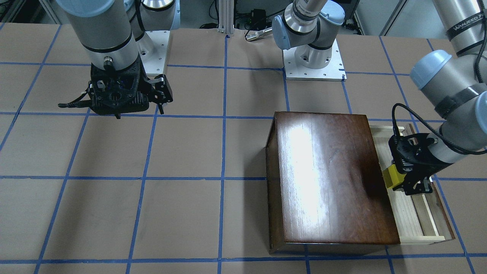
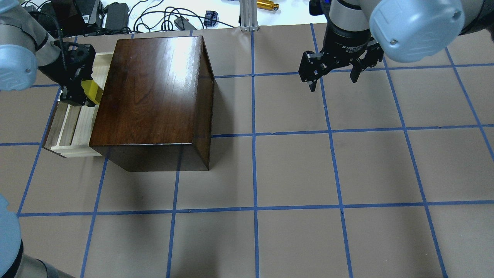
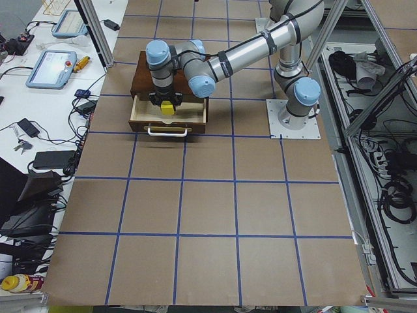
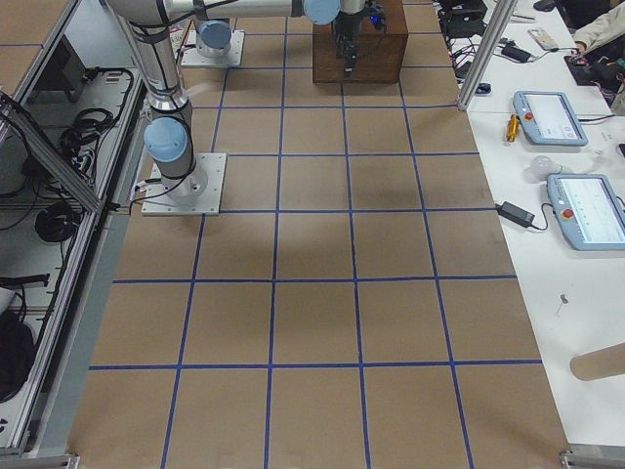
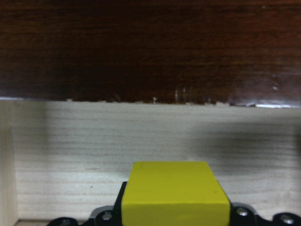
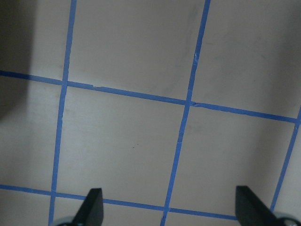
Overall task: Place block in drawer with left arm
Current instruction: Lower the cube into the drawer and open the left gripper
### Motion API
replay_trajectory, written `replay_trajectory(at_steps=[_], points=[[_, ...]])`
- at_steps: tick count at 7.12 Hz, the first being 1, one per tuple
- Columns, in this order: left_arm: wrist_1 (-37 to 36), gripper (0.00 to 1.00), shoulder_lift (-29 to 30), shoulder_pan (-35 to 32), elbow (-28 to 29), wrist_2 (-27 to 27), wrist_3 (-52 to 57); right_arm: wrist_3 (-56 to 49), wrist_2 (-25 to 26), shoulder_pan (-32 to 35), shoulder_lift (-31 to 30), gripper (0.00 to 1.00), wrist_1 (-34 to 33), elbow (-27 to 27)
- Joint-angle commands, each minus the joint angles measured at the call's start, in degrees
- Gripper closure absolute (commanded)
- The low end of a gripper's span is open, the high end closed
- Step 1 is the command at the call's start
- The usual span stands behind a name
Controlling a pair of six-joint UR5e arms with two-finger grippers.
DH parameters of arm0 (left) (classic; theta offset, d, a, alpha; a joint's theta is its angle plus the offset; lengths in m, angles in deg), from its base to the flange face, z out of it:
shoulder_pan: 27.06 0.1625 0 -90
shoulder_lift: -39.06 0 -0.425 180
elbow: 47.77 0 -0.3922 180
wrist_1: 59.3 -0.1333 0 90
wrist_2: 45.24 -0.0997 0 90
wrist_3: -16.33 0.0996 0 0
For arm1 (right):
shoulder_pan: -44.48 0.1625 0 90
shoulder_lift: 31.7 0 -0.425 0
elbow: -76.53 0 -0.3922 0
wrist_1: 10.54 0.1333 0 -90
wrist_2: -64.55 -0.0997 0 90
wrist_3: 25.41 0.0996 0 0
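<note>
The yellow block [image 1: 392, 178] is held in my left gripper [image 1: 399, 182] over the open pale-wood drawer [image 1: 414, 222], close to the dark cabinet's edge. The overhead view shows the block [image 2: 92, 90] in the gripper [image 2: 83, 94] above the drawer [image 2: 71, 129]. The left wrist view shows the block [image 5: 175, 194] between the jaws, with the drawer floor [image 5: 94, 160] below. The exterior left view shows the block [image 3: 167, 107] over the drawer [image 3: 168, 120]. My right gripper [image 2: 334, 79] is open and empty, hovering above the table; it also shows in the front-facing view [image 1: 161, 95].
The glossy dark-brown cabinet [image 2: 154, 92] stands on the brown, blue-taped table [image 2: 293, 170]. The drawer's white handle [image 3: 168, 132] points away from the cabinet. Cables and devices lie past the table's far edge [image 2: 154, 15].
</note>
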Motion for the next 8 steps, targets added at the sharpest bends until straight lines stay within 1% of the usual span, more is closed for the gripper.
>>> replay_trajectory(at_steps=[1,2,3,4,5,6,8], points=[[-4.04,0.82,0.53,-0.12,-3.16,-0.03,-0.12,-0.07,0.01,0.0,0.0,0.0,0.0,0.0],[-3.78,0.07,0.53,-0.03,-2.99,-0.2,-0.21,0.02,0.01,0.0,0.0,0.0,0.0,0.0],[-3.69,0.0,0.19,0.06,-2.64,-0.29,-0.38,0.02,0.01,0.0,0.0,0.0,0.0,0.0],[-3.25,0.0,-1.56,-0.2,-2.38,-0.55,-0.56,0.02,0.01,0.0,0.0,0.0,0.0,0.0],[1.02,0.0,-3.14,-0.38,-0.37,-0.73,-0.56,-0.07,0.01,0.0,0.0,0.0,0.0,0.0],[7.93,0.0,-5.42,-0.3,2.34,-0.82,-0.56,-0.07,0.01,0.0,0.0,0.0,0.0,0.0],[18.93,0.0,-11.91,-0.64,3.77,-0.82,-2.58,-0.07,0.01,0.0,0.0,0.0,0.0,0.0]])
